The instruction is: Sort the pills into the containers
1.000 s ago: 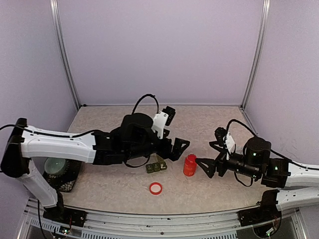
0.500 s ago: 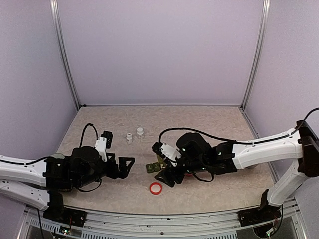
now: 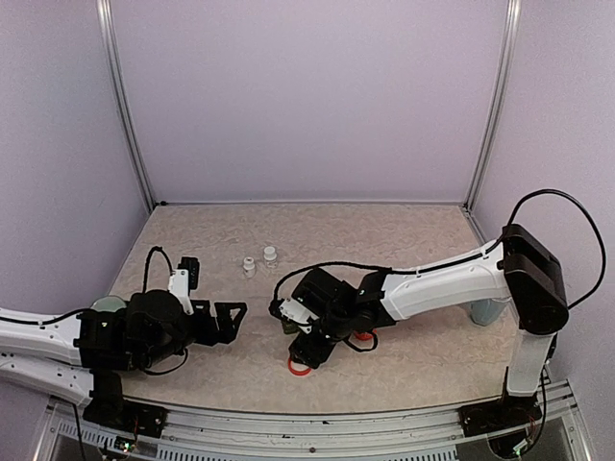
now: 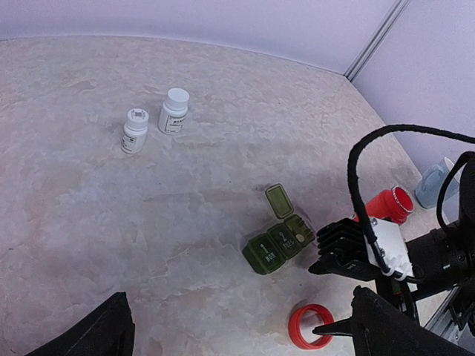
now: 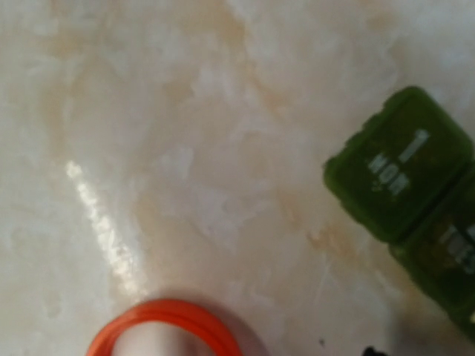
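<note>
The dark green containers (image 4: 277, 242) lie mid-table as a strip of three. Two lids are shut and the third lid (image 4: 279, 200) is up, with one pale pill (image 4: 300, 236) inside. In the top view the containers (image 3: 286, 325) peek out beside my right gripper (image 3: 306, 353). My right gripper (image 4: 315, 300) hangs low over a red cap ring (image 4: 309, 326), jaws apart, one fingertip inside the ring and the other outside it. The right wrist view shows the ring (image 5: 167, 330) and the containers (image 5: 401, 178) close below. My left gripper (image 3: 227, 318) is open, left of the containers.
An open red bottle (image 4: 387, 206) stands right of the containers. Two small white bottles (image 4: 134, 130) (image 4: 174, 111) stand at the back left. A pale blue mug (image 3: 485, 312) is at the far right. A pale green round dish (image 3: 104, 306) sits behind my left arm.
My left arm has drawn back to the left, away from the containers. My right arm has reached across and come down over the red cap ring, its jaws narrowing.
</note>
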Robot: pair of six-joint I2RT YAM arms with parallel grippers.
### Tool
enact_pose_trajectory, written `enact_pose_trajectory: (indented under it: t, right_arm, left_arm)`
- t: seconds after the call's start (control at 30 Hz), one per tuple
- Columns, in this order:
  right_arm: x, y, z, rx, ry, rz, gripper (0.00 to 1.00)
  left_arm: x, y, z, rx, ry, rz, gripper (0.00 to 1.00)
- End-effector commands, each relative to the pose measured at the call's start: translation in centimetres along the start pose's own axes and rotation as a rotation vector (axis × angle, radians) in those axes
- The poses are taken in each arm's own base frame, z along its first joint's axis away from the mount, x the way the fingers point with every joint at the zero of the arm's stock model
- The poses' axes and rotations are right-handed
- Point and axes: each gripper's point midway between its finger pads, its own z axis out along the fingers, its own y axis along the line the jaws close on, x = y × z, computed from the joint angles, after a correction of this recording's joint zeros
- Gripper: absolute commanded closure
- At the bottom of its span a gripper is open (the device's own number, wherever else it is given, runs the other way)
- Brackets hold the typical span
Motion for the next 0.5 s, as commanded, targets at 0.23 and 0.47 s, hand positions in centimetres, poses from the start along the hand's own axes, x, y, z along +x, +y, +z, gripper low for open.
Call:
enact_pose_trajectory:
  t: [0.23, 0.47]
  right_arm:
    - [1.75, -0.05, 1.43, 0.007, 0.12, -0.017, 0.51]
    - [1.67, 0.49, 1.9, -0.028, 0.132, -0.034, 0.72]
  left_arm:
    - [0.49, 0.51, -0.25, 0.001, -0.008, -0.019, 0.01]
    - [0.44, 0.59, -0.38, 0.004, -0.013, -0.022, 0.01]
